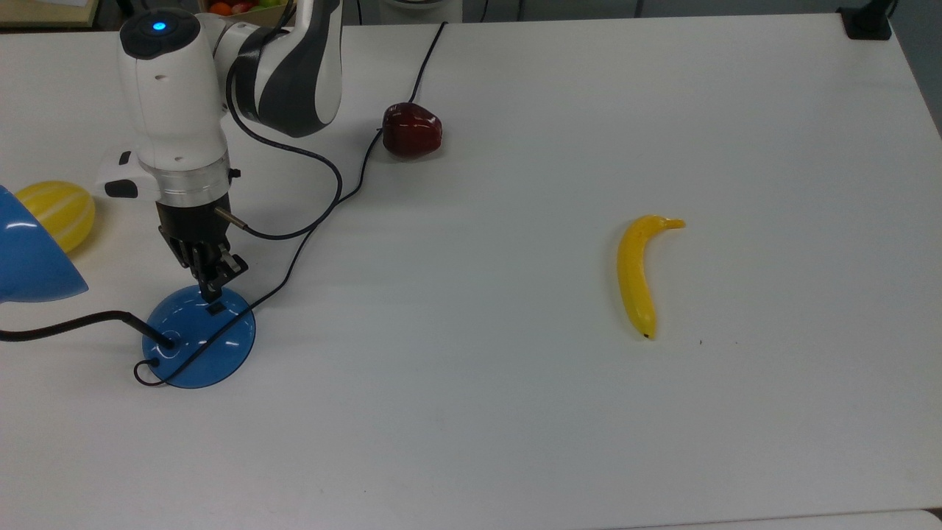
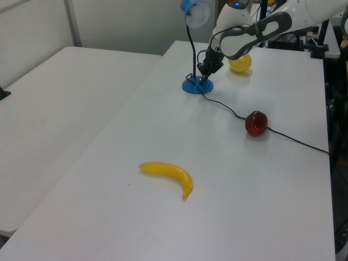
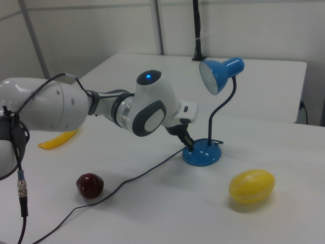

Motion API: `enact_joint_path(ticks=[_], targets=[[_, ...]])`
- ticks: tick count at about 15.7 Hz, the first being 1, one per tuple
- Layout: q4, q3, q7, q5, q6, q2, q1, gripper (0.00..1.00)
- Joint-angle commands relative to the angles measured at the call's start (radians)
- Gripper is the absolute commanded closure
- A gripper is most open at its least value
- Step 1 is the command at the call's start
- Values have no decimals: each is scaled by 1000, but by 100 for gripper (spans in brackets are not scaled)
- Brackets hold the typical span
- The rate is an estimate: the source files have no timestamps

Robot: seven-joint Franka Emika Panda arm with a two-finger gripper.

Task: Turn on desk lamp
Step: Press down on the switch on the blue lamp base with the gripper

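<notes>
White tabletop [image 1: 515, 427] carries all items. My gripper [image 1: 213, 293] points down with fingers closed together, empty, its tips on the desk lamp [image 1: 200, 337] base at the black switch. Beyond my tips, the lamp's gooseneck rises near vertical from the base; in the right view its shade faces the right view's left.

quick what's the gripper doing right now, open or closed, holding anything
Gripper: fingers together, closed, holding nothing; its tip is at the black switch on the desk lamp base.
</notes>
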State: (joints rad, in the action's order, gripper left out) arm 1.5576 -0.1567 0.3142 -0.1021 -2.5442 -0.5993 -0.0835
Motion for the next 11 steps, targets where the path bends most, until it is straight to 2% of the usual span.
enact_joint_path(ticks=[1,6,11], targets=[[-37,-9,32,-16,-22,-31,13,100],[-86,-12,59,-13,-22,-69,13,100],[-91,-12,60,-7,-24,-85,11,100]])
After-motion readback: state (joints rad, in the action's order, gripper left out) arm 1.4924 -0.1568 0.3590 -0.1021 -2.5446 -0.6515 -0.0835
